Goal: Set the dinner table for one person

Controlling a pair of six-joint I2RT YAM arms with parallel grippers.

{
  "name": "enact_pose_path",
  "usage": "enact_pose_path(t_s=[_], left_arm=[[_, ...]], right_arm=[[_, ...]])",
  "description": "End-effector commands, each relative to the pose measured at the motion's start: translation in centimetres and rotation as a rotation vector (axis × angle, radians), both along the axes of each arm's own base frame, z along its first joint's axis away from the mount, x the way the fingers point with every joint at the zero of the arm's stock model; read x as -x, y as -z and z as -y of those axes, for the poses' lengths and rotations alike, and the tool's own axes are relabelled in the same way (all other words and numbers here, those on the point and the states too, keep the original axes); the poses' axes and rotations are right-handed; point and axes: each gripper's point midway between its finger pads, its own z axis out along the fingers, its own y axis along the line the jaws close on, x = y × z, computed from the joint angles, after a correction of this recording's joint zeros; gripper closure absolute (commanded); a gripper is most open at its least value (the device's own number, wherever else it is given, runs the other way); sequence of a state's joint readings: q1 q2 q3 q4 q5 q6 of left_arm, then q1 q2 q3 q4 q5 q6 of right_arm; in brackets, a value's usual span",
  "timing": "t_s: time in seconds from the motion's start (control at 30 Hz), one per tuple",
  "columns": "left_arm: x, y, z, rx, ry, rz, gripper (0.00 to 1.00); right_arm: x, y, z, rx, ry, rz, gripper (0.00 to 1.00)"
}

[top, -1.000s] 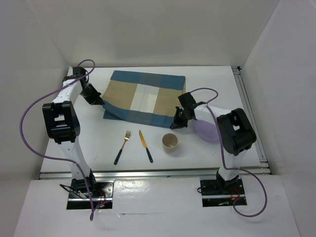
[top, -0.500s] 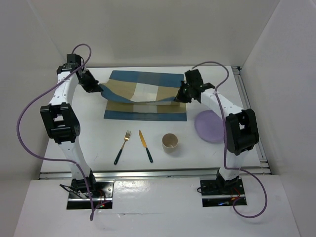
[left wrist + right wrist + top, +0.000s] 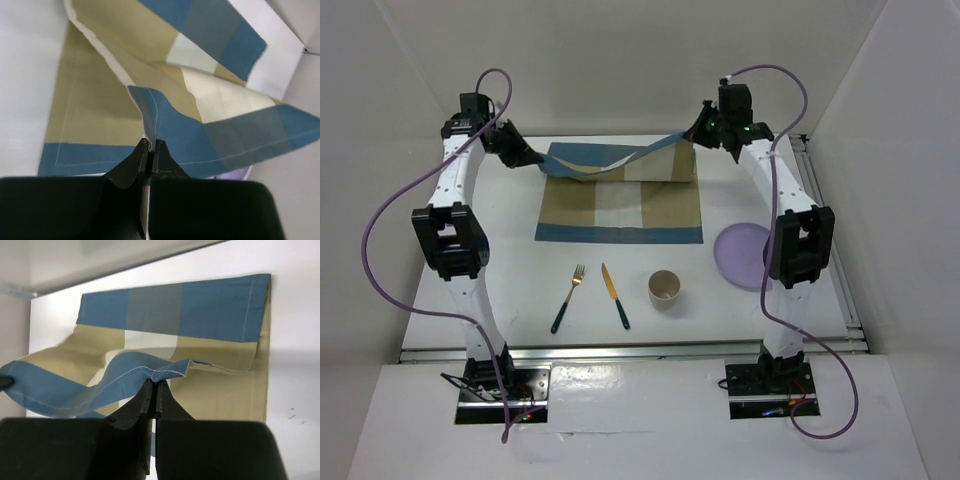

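A blue-and-tan striped placemat [image 3: 620,205] lies partly unfolded on the white dinner table [image 3: 510,270]. My left gripper [image 3: 535,162] is shut on its left corner, seen in the left wrist view [image 3: 151,142]. My right gripper [image 3: 688,138] is shut on its right corner, seen in the right wrist view [image 3: 154,382]. Both hold the blue edge [image 3: 620,158] lifted over the far side of the mat. A fork [image 3: 568,298], a knife [image 3: 615,296], a cup [image 3: 664,289] and a purple plate [image 3: 744,255] lie nearer the front.
White walls close in the table on the left, back and right. Metal rails [image 3: 825,230] run along the table's right and front edges. The cup stands just in front of the placemat's right part, the plate to its right.
Both grippers have carried the placemat's blue edge from the near side up and over to the far side, unfolding it. The purple plate is now uncovered by the right arm.
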State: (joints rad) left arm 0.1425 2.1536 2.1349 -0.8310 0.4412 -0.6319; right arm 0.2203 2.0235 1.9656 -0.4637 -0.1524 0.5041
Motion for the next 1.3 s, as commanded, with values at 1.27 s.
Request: enact_pose_path(t_s=[1.27], left_arm=[[-0.6, -4.4, 3.6, 0.006, 0.147, 0.151, 1.00]], right_arm=[[-1.5, -3.6, 4.6, -0.140, -0.037, 0.086, 1.00]])
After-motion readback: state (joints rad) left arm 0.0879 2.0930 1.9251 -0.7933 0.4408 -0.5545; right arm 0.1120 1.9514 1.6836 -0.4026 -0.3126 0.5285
